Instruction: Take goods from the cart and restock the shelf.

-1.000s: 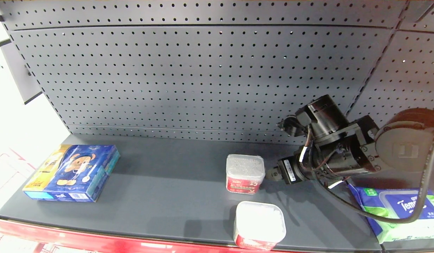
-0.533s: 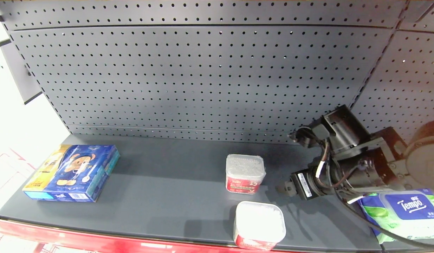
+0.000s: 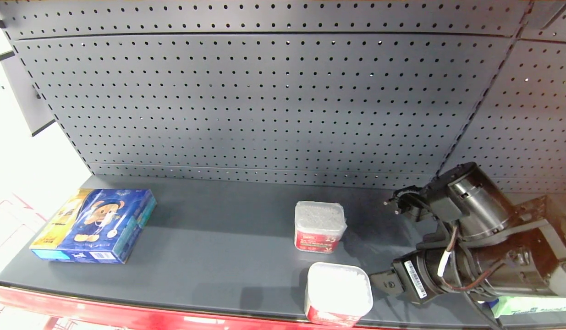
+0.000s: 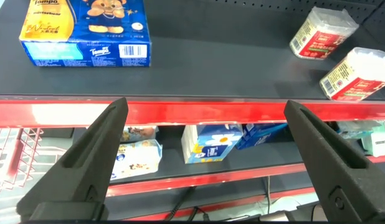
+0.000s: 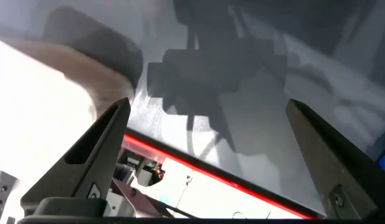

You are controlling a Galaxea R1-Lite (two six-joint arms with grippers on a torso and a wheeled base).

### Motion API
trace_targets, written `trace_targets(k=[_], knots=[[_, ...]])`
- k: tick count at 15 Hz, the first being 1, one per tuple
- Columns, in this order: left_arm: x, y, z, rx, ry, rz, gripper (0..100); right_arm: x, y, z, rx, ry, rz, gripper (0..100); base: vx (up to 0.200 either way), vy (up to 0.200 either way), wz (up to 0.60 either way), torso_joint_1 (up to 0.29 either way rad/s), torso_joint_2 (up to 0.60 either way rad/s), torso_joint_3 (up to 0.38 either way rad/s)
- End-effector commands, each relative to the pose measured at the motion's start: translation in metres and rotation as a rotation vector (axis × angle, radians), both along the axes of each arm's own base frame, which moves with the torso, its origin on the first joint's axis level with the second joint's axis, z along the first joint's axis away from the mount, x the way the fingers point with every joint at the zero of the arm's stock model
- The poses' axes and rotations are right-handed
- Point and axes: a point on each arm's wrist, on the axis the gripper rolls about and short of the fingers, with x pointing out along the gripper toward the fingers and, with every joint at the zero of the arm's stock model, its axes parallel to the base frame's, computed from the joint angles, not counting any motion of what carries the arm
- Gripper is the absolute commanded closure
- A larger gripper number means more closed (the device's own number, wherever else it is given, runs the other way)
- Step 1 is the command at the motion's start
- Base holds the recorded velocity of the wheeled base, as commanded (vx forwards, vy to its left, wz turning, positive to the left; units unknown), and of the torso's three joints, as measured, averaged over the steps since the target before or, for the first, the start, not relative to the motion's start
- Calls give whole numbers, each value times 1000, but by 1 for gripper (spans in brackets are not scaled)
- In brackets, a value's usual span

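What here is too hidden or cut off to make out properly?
Green wipes pack: head view, mostly behind the right arm.
Front tub: head view, base cut off by the bottom edge.
Lower-shelf goods: left wrist view, partly behind the red shelf edge.

The dark grey metal shelf (image 3: 218,247) carries a flat blue cardboard box (image 3: 94,225) at left, a white-topped red-labelled square tub (image 3: 319,226) mid-shelf, a matching tub (image 3: 337,293) at the red front lip, and a green wipes pack (image 3: 525,305) far right.

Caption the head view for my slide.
Right tool, open, beside the front white tub; a second tub and a blue box rest on the grey shelf.
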Motion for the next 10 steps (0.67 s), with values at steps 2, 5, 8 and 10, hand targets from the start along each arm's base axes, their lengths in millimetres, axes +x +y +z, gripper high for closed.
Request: trace_targets(k=[2,5,8,10], knots=[[0,0,0,-3,-3,1,0,-3,-1,-1,-6,0,2,0,0,0,0,0,0,0],[-1,0,0,-2,-4,0,0,-12,1,-3,-13,3,32,0,0,0,0,0,0,0],[-1,0,0,-2,-4,0,0,-12,5,-2,-10,0,45,0,0,0,0,0,0,0],[-1,0,0,-2,-4,0,0,-13,6,-2,-10,0,52,0,0,0,0,0,0,0]])
